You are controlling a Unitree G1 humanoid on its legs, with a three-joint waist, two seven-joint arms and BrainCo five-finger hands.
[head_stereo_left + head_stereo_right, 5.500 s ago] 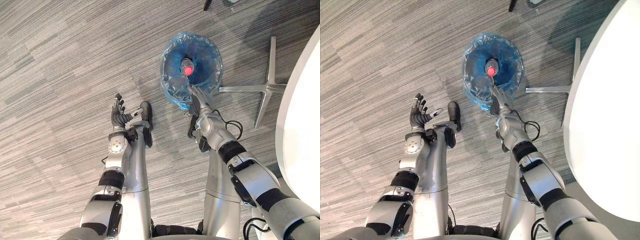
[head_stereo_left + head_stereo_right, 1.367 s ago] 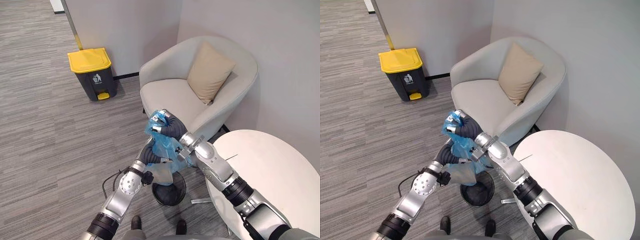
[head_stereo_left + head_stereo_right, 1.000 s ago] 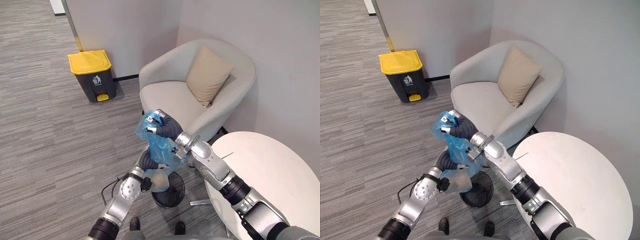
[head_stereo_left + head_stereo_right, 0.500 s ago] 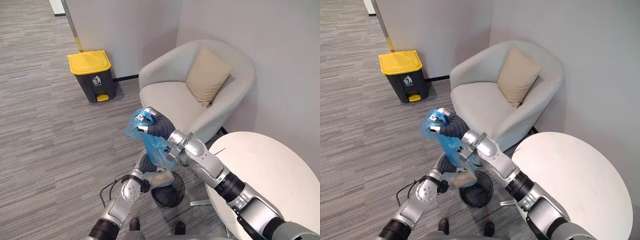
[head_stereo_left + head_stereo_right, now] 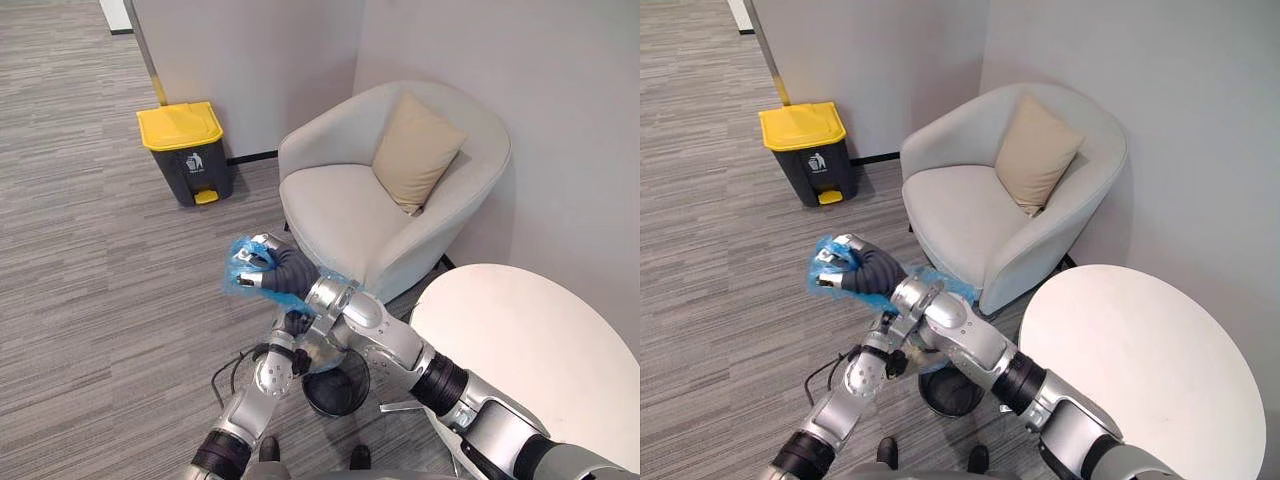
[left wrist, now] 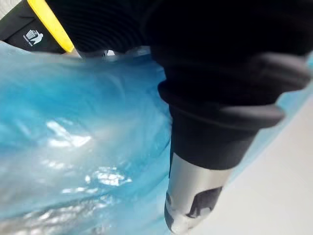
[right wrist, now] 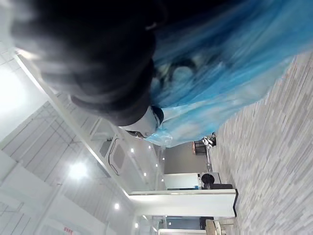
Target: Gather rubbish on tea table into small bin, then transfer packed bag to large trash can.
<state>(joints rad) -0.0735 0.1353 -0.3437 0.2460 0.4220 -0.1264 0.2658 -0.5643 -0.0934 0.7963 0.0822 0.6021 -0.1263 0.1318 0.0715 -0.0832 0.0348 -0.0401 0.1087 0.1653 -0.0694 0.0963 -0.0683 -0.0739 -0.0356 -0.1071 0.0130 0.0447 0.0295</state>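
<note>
- One blue plastic bag [image 5: 232, 285] is counted.
- One large trash can [image 5: 185, 150] with a yellow lid is seen.
- One small black bin [image 5: 345, 390] is seen.
- One round white table [image 5: 530, 330] is found.
- One armchair [image 5: 340, 210] and one cushion [image 5: 415, 150] are counted.

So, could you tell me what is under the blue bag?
The black bin stands on the carpet below the bag, gripped at its top by the right hand. That arm covers most of the bag's body and part of the bin.

eyes: head-high, facing down, sharing armchair [image 5: 370, 200] and yellow-lidded trash can [image 5: 183, 150] | wrists: very close against blue bag [image 6: 73, 137]
</note>
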